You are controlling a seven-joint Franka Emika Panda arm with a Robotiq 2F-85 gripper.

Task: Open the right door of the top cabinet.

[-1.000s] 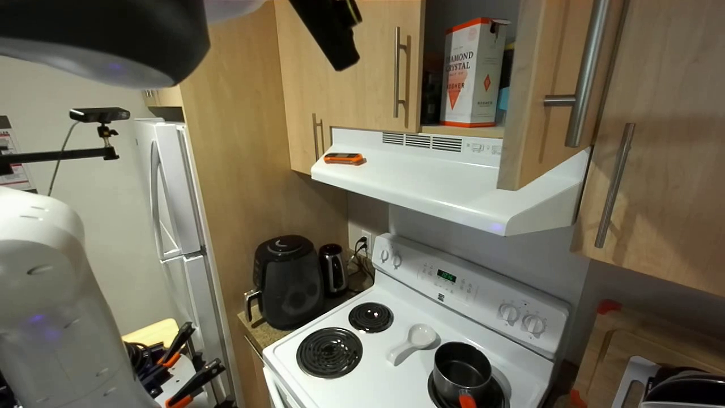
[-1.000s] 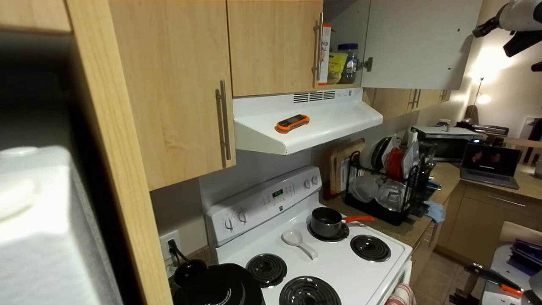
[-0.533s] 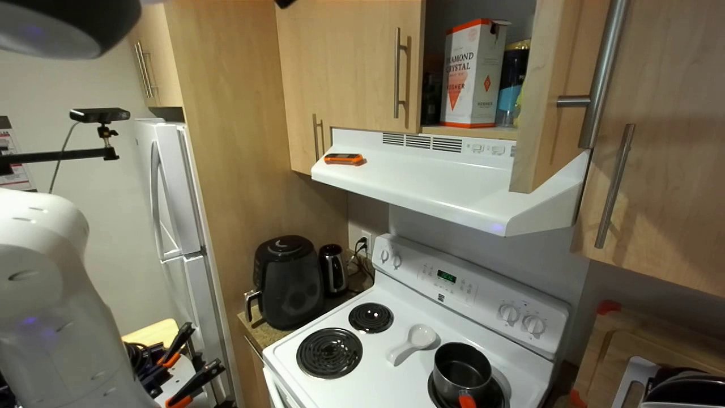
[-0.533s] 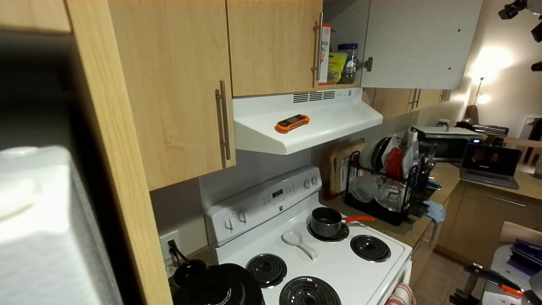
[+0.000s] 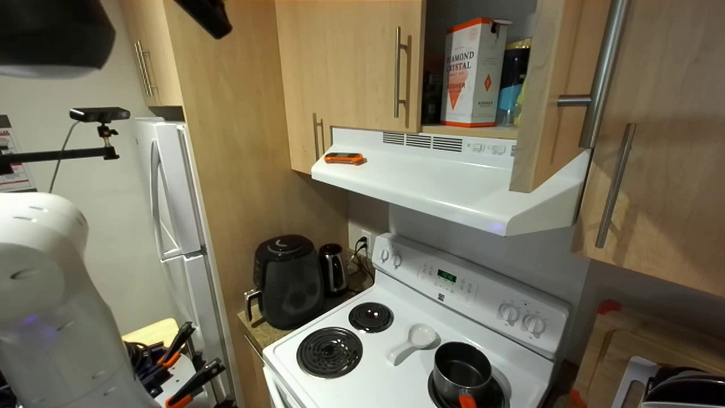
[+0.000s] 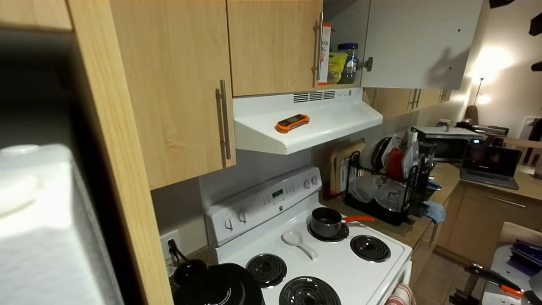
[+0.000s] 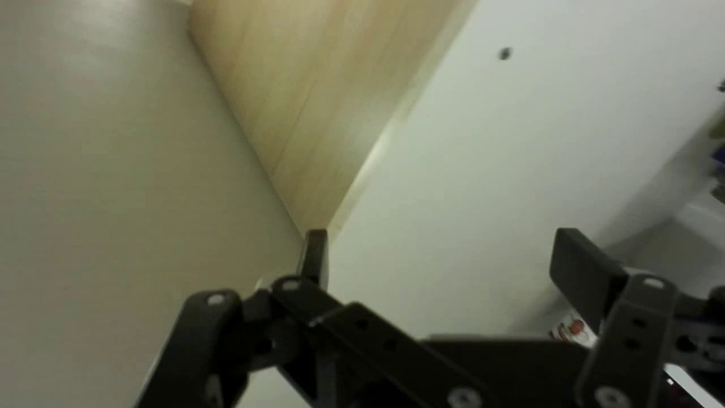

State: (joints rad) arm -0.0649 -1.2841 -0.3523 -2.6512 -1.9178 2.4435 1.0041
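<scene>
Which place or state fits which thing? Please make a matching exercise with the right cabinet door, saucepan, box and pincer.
1. right door of the top cabinet
2. saucepan
3. Diamond Crystal box
4. pincer

A. on a stove burner
B. jaws spread apart
C. swung open
D. upright inside the cabinet

Pairs: 1-C, 2-A, 3-D, 4-B

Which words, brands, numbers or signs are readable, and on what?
"DIAMOND CRYSTAL": front of the white-and-orange cardboard carton in the light-wood wall cabinet.
"KOSHER": that carton's front and side.
"ND", "AL": same carton, in an exterior view.
Too small or blurred: digits on the black stove clock, labels on the yellow bag and purple-lidded jar, red-and-white wall sign, grey laptop's screen.
</scene>
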